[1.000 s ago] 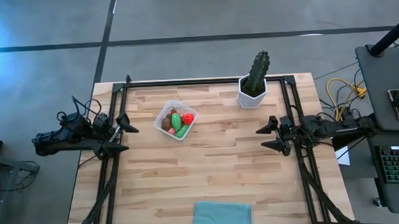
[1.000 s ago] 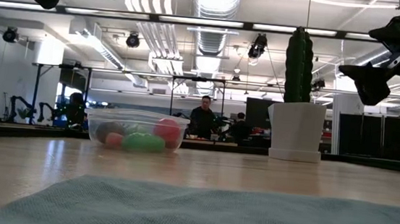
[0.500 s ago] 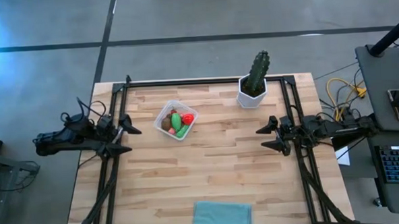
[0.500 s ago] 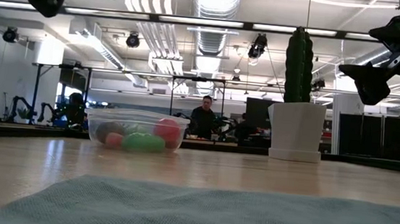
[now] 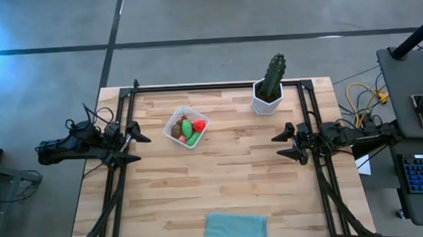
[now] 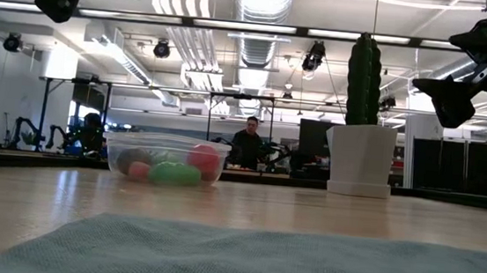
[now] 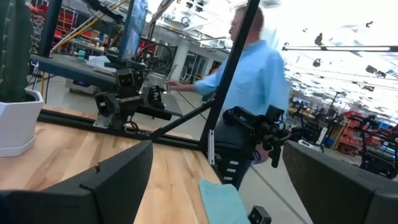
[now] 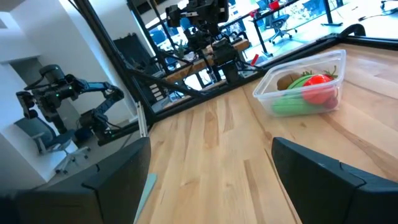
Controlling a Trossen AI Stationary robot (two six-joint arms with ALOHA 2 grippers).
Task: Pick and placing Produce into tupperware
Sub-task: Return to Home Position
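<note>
Hanging spread and empty at opposite edges of the light wooden surface (image 5: 221, 182), the left end effector (image 5: 140, 147) and right end effector (image 5: 276, 147) look parked: the colourful toy produce (image 5: 189, 128), seemingly all, lies inside the clear plastic tupperware (image 5: 168, 132), just left of centre.

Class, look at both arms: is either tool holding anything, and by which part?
Nothing is held. The left tool and right tool are open and empty; the produce lies in the tupperware.
</note>
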